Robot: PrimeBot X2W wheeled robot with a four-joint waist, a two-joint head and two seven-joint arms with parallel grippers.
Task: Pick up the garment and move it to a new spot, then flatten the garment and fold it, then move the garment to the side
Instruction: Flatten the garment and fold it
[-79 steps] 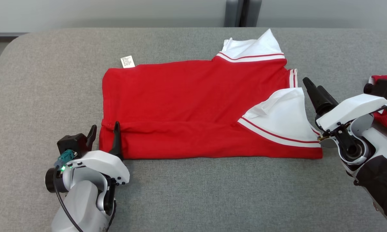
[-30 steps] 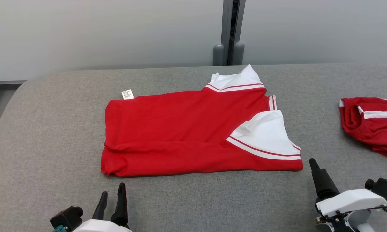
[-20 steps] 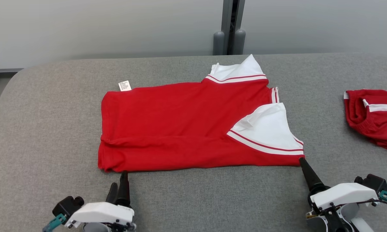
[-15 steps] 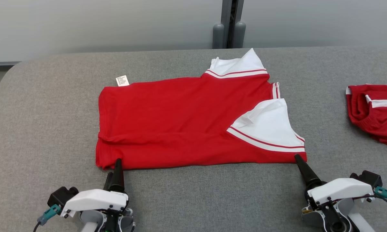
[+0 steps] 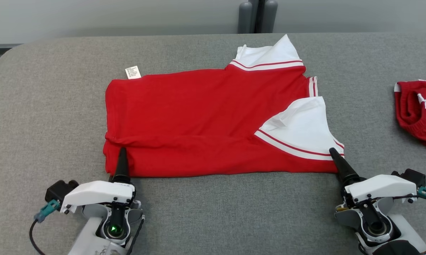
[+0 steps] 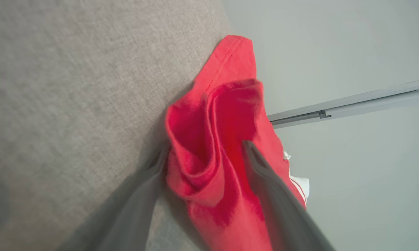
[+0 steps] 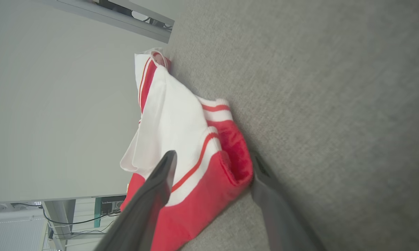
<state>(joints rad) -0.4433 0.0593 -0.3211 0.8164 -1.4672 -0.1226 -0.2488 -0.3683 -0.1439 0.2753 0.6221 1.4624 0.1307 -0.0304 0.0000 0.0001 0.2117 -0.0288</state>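
The garment, a red shirt with white, red-striped sleeves, lies folded lengthwise on the grey table. My left gripper is at its near left corner. In the left wrist view my left gripper is shut on a bunched fold of the red hem, which both fingers touch. My right gripper is at the near right corner. In the right wrist view my right gripper stands open astride that corner, one finger over the white sleeve and one against the table.
A second red-and-white garment lies at the table's right edge. A white care label sticks out at the shirt's far left corner. Two grey posts stand behind the table. Bare table stretches left of the shirt.
The head camera tilted down. Both grippers went forward from the table's near edge to the shirt's near corners. The left one closed on the hem; the right stayed open.
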